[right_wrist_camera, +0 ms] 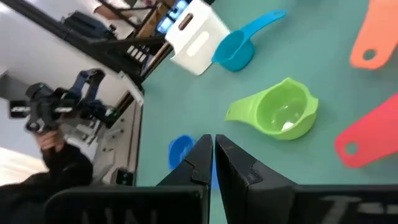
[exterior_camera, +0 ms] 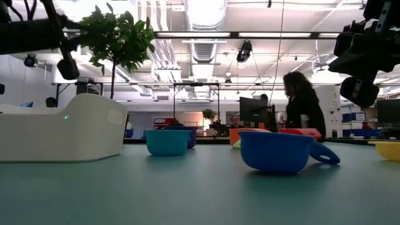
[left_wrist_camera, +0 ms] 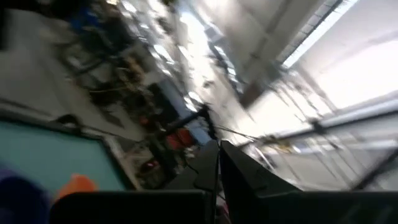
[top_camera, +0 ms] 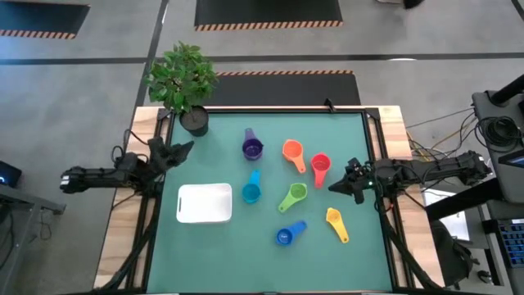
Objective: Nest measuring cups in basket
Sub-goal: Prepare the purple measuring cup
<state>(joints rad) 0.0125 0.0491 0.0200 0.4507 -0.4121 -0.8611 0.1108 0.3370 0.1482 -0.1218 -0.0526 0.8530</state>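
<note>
Dark right gripper hangs pinched shut with nothing in it at the worktop's right edge, just beside the red cup. Left gripper, also shut and empty, sits off by the potted plant. Glossy plastic scoop-shaped measuring cups lie scattered on the smooth teal mat: green, dark blue, yellow. The smooth white round-cornered basket sits left of them.
</note>
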